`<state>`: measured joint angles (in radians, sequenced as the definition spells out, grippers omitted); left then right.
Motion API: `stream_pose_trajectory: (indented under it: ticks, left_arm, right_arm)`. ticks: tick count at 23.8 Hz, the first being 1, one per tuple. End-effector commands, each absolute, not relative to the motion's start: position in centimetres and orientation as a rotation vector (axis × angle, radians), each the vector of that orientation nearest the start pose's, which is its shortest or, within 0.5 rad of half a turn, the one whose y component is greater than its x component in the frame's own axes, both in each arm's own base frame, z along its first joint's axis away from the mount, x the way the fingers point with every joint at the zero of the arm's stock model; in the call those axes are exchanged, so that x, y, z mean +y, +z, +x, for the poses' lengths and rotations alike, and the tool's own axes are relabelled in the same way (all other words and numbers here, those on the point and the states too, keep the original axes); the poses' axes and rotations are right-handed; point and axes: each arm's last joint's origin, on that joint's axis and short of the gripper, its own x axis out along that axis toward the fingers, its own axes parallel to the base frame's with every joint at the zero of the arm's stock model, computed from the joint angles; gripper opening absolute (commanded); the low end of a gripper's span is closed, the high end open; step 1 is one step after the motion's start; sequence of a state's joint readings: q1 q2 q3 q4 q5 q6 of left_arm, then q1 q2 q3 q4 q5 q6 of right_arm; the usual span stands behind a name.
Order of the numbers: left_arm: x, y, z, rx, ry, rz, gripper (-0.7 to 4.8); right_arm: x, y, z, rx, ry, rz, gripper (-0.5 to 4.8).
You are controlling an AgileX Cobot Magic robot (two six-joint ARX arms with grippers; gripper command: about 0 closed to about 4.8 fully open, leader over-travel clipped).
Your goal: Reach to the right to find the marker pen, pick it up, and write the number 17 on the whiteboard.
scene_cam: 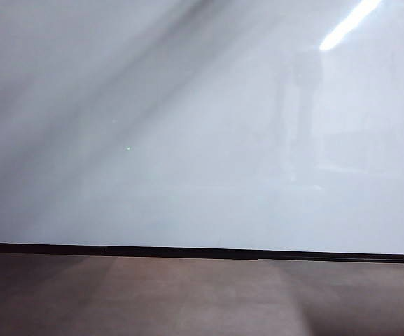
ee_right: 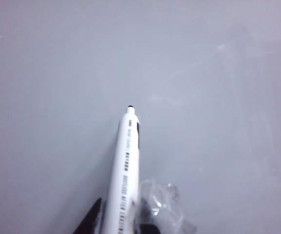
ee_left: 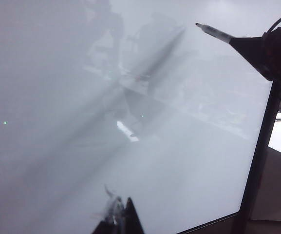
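- White plastic barrel, black tip: one marker pen (ee_right: 128, 165) sits pinched in the right end effector (ee_right: 118, 222), its long axis aimed at the whiteboard (scene_cam: 202, 140), tip near the glossy panel; contact cannot be told.
- From the left wrist view, that pen (ee_left: 215, 33) juts from the right end effector (ee_left: 269, 51) toward the whiteboard (ee_left: 82, 122).
- Left end effector (ee_left: 118, 219): whether spread or pressed together cannot be told; it holds nothing visible, farther off.
- One whiteboard, unmarked, above the brown-grey bench (scene_cam: 187, 294).
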<state>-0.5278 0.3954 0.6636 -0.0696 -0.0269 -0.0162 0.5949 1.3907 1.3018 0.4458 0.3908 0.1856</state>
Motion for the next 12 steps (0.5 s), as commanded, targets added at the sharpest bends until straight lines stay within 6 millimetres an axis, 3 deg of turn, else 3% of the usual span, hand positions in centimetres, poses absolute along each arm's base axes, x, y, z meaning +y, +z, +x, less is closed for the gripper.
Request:
stream_pose_trajectory:
  ticks: [1,12]
  left_arm:
    - [-4.46,35.11,7.80,-0.211,-0.504,-0.072,-0.05]
    - [-4.47,35.11,7.81,-0.211,-0.504,-0.072,-0.05]
  right_arm:
    - [15.92,44.05,26.31,-0.337,0.219,0.365,-0.08]
    - [15.70,43.73,26.93,-0.332,0.209,0.357,-0.08]
